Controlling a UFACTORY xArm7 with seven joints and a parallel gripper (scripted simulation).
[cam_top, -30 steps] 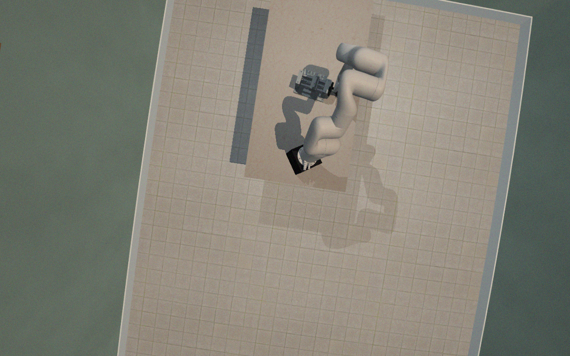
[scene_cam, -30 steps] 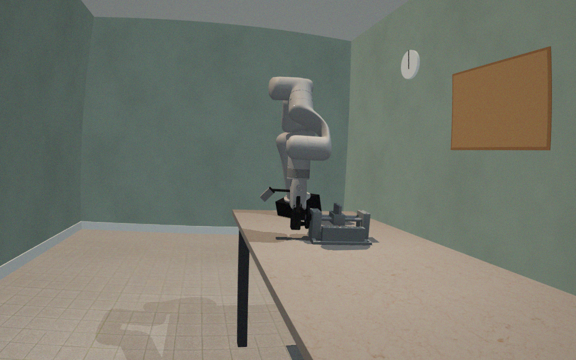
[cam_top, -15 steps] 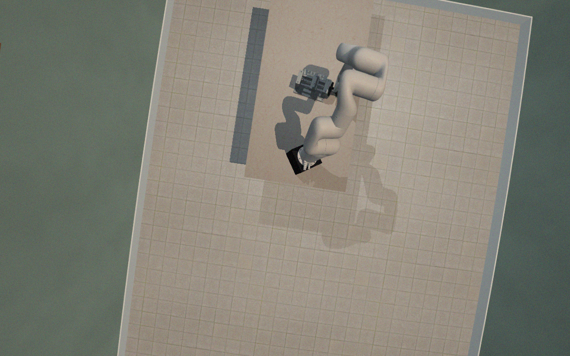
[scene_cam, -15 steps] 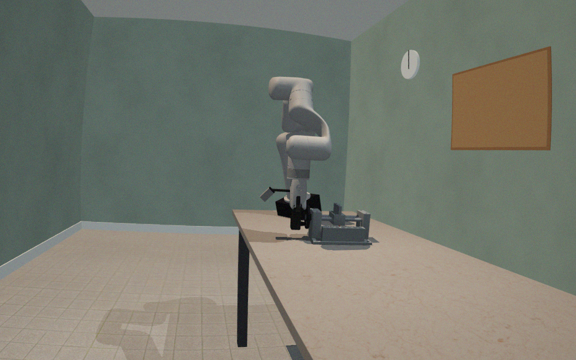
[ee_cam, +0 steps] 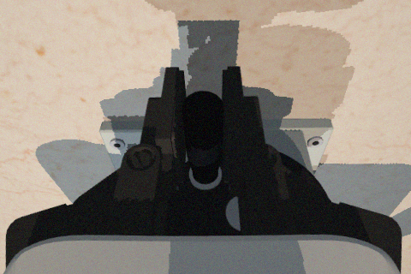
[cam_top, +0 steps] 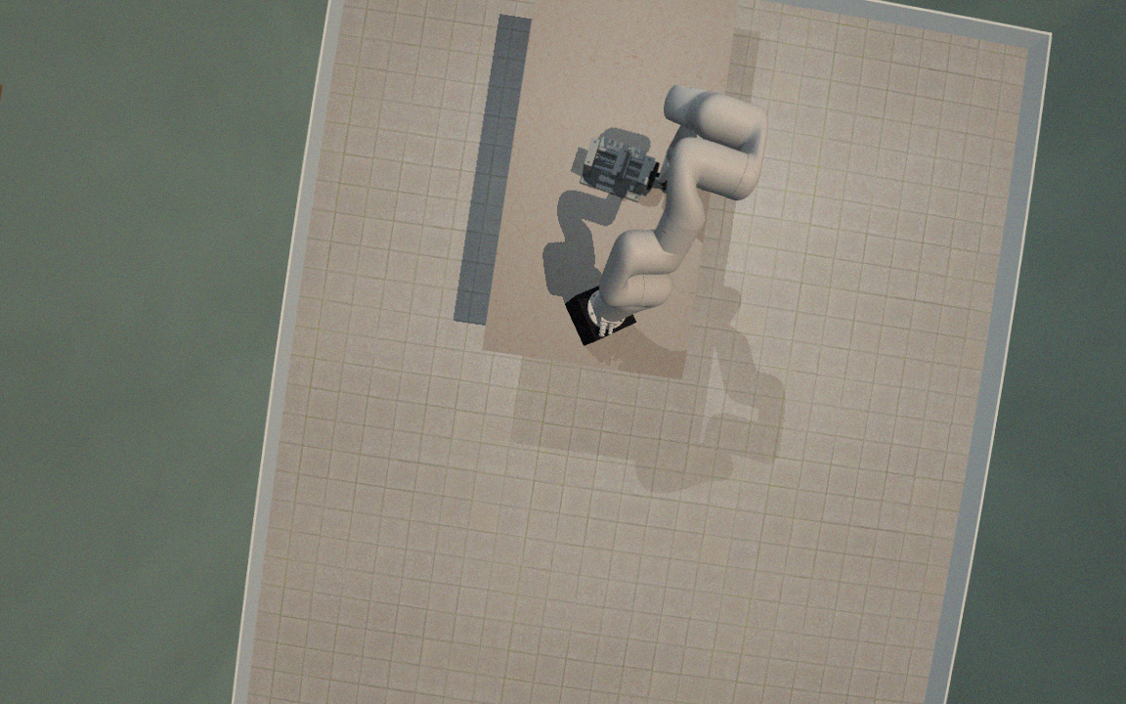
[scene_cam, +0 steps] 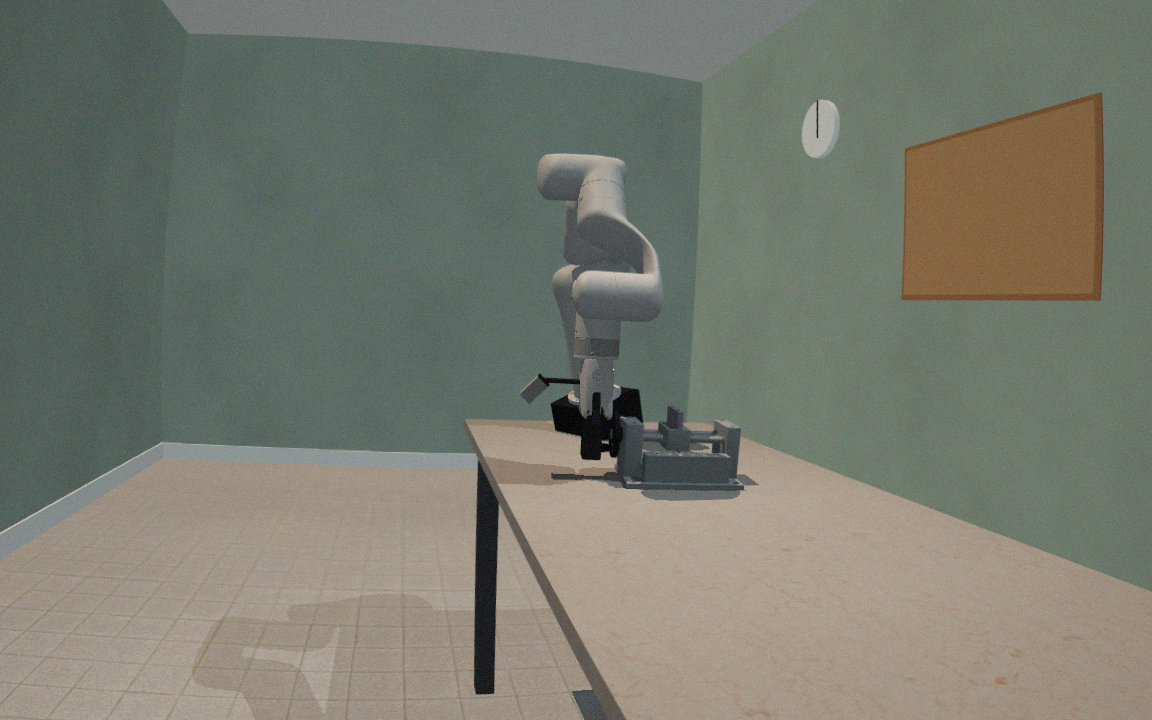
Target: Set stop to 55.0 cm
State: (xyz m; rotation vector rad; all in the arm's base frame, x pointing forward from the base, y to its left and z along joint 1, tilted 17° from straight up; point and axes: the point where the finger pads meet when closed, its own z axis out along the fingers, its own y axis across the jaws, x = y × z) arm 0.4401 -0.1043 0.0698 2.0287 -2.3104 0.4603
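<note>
The grey screw-driven device point(cam_top: 606, 185) point(scene_cam: 686, 469) stands on the table. Its stop, a grey block point(scene_cam: 674, 436) with an upright tab, sits on the rods between the two end plates, near the middle. No scale reading is legible. The black handwheel point(cam_top: 654, 174) point(scene_cam: 615, 437) is on the end plate beside the arm. My gripper point(scene_cam: 591, 453) point(ee_cam: 204, 92) points down at the handwheel and is shut on its rounded black handle point(ee_cam: 203, 122), with a finger against each side. The arm hides the fingertips in the overhead view, and the gripper hides much of the wheel in the wrist view.
A flat grey strip point(scene_cam: 582, 476) point(ee_cam: 216, 36) lies on the table point(scene_cam: 831, 582) and sticks out from the device below the gripper. The table's long edge runs close by on the handwheel side. The arm's black base point(cam_top: 584, 324) stands near the table's end.
</note>
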